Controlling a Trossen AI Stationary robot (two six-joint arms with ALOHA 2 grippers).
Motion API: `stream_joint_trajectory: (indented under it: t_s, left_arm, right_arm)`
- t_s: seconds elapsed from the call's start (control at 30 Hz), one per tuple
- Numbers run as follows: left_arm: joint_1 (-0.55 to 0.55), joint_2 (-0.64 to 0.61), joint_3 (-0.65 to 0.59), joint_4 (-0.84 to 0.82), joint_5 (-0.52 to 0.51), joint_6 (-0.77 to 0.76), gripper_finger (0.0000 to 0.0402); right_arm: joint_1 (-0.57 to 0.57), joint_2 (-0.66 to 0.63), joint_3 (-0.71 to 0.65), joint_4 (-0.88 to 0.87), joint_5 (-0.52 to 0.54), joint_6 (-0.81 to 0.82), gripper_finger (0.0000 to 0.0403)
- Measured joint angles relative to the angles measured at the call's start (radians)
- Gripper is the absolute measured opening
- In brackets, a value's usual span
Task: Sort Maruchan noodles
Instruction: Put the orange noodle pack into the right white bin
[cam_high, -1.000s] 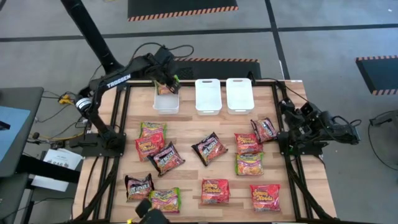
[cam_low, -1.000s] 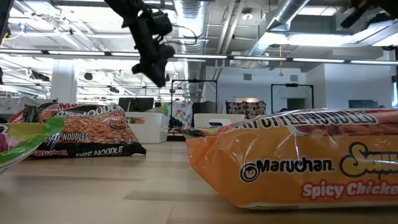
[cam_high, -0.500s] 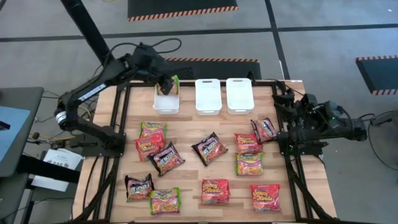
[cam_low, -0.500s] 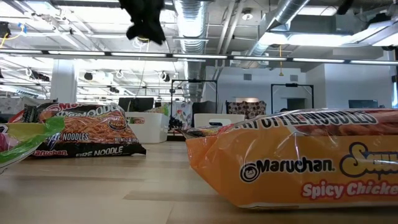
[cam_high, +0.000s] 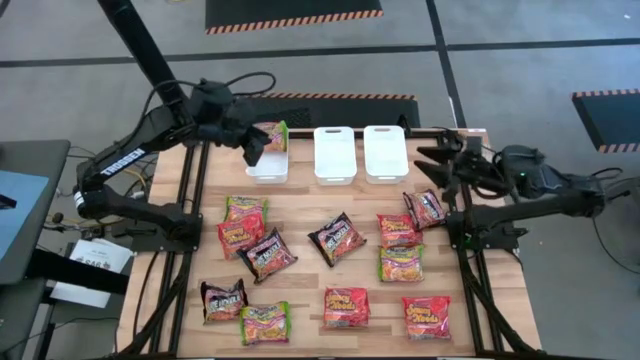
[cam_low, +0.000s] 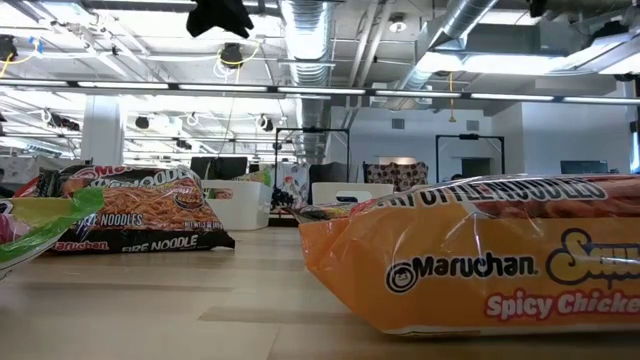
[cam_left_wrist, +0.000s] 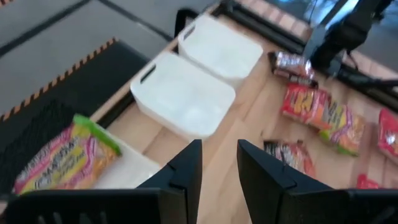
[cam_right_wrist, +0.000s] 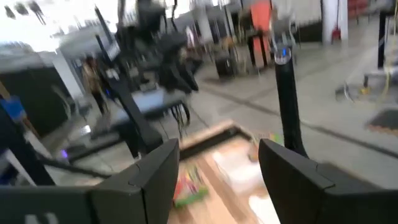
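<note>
Several Maruchan noodle packets lie flat on the wooden table (cam_high: 300, 200), among them a black one (cam_high: 335, 238), a red one (cam_high: 346, 307) and a green-edged one (cam_high: 400, 263). One more green-edged packet (cam_high: 271, 133) (cam_left_wrist: 62, 155) sits in the left white tub (cam_high: 267, 165), up against its far wall. My left gripper (cam_high: 252, 150) (cam_left_wrist: 219, 168) hangs open above that tub, nothing between its fingers. My right gripper (cam_high: 425, 165) (cam_right_wrist: 217, 168) hovers open over the table's far right, pointing level toward the left.
Two more white tubs, the middle one (cam_high: 334, 153) and the right one (cam_high: 384, 152), stand in a row along the far edge. A black packet (cam_high: 425, 208) lies just under my right arm. In the low view an orange packet (cam_low: 470, 260) fills the foreground.
My left gripper has risen away from the left tub and drawn back toward the table's left edge, leaving the green-edged packet in the tub. My right arm has unfolded and lifted, and its gripper has turned and moved left, reaching over the table's right edge.
</note>
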Motion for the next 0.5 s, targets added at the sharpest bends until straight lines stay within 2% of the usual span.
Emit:
stream_joint_trajectory:
  t_s: [0.13,0.3,0.5]
  left_arm:
    - [0.0,0.0,0.0,-0.075,-0.001,-0.019,0.0086]
    - [-0.008,0.0,0.0,-0.136,0.0,-0.052,0.0086]
    - [-0.041,0.0,-0.001,-0.161,-0.001,-0.056,0.0086]
  right_arm:
    - [0.0,0.08,0.046,-0.091,-0.016,0.002,0.0246]
    - [0.004,0.154,0.063,-0.125,-0.076,0.025,0.0246]
    - [0.034,0.234,0.064,-0.155,-0.219,0.169,0.0246]
